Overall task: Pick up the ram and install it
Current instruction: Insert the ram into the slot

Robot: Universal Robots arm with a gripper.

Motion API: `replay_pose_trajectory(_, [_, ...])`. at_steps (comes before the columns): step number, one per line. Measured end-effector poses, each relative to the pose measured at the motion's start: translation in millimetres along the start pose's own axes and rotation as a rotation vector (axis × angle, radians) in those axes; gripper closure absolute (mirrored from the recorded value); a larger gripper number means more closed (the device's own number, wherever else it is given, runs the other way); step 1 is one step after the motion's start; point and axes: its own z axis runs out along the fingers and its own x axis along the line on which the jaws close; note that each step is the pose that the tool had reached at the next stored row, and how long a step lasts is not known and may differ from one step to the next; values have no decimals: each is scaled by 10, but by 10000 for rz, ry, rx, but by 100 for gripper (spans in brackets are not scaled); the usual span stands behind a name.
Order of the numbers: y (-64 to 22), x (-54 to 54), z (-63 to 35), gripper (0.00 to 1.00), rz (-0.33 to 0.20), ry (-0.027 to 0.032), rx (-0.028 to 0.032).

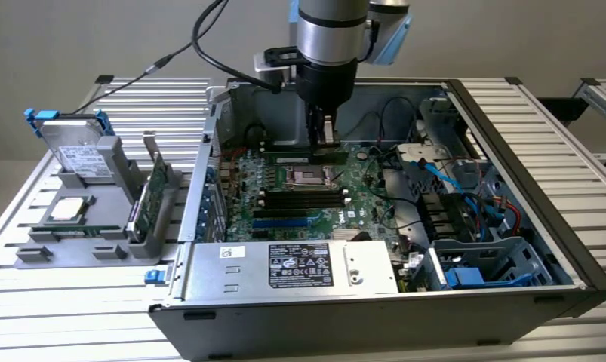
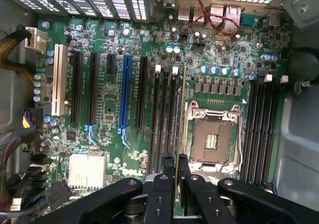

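My gripper (image 1: 324, 145) reaches down into the open computer case (image 1: 504, 151), over the motherboard (image 1: 282, 215). Its fingers (image 2: 167, 176) are shut on the ram (image 2: 181, 114), a thin green stick that the wrist view shows edge-on. In the exterior view the ram (image 1: 293, 157) is held level above the near side of the empty processor socket (image 1: 310, 178). It stands in line with the memory slot (image 2: 172, 119) nearest the socket (image 2: 210, 142). It is not yet in the slot.
Four empty memory slots (image 1: 300, 200) lie on the near side of the socket. A silver power supply (image 1: 293, 265) sits at the case front, with blue cables and a drive cage (image 1: 474, 260) on the exterior view's right. The grey tray (image 1: 41, 253) holds a hard drive (image 1: 76, 154), a silver processor (image 1: 71, 209) and a bracketed green card (image 1: 154, 188).
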Motion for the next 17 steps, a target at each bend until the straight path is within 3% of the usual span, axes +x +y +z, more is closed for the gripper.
replay_pose_trajectory(6, [-2,10,105,86,112,5,19])
replay_pose_trajectory(12, [-3,15,186,86,383,12,85])
replay_pose_trajectory(17, [-4,18,252,86,414,87,83])
